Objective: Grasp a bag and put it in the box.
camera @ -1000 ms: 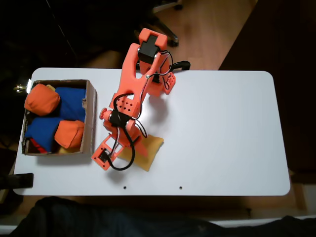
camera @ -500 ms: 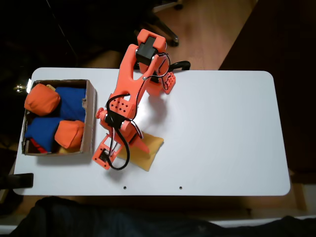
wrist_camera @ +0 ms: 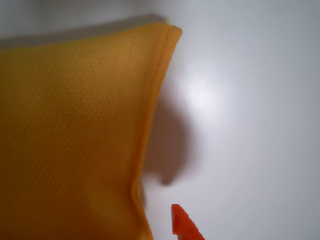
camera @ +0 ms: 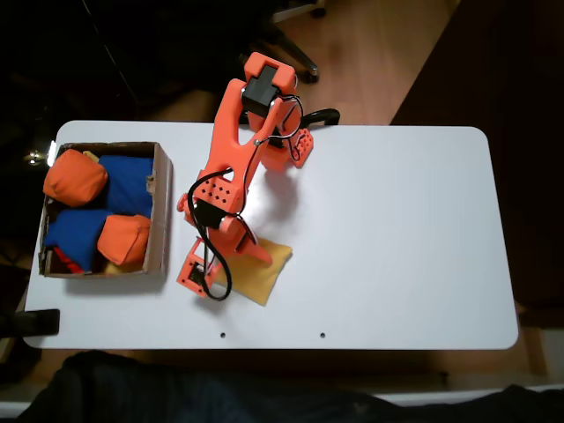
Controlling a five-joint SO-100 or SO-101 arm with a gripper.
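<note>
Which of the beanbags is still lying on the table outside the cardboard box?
The mustard-yellow fabric beanbag, flat on the white table under the orange arm's pincer. The orange beanbags and blue beanbags already sit inside the brown cardboard box.

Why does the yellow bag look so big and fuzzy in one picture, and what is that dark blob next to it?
In the wrist view the camera sits very close, so the bag looks large and soft, and the dark blob is a shadow on the table. In the fixed view the table glares white while its surroundings stay dark.
</note>
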